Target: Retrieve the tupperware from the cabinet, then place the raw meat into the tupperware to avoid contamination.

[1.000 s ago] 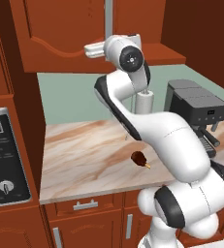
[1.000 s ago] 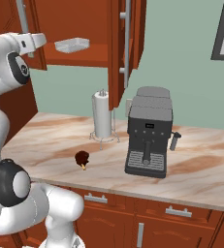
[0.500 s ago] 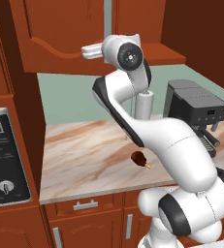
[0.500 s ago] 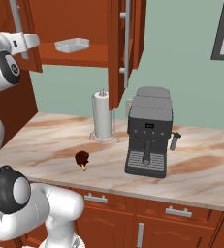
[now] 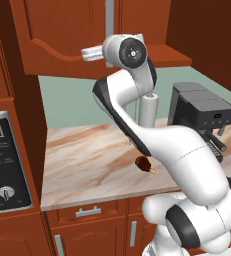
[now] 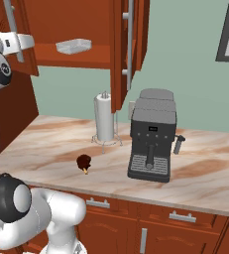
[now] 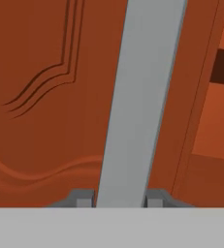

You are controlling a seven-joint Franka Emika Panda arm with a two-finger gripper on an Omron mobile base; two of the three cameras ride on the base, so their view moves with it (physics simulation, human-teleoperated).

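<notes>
The arm reaches high, its claw [image 7: 119,198] closed on the cabinet door's handle [image 7: 140,97]

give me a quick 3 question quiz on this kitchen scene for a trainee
1. True or false: the tupperware sits on the cabinet shelf.
2. What does the claw straddle? A) paper-towel roll B) the door's silver bar handle C) the coffee machine
3. Fill in: the raw meat lies on the ____.

Key: 1 true; 2 B; 3 counter
</notes>
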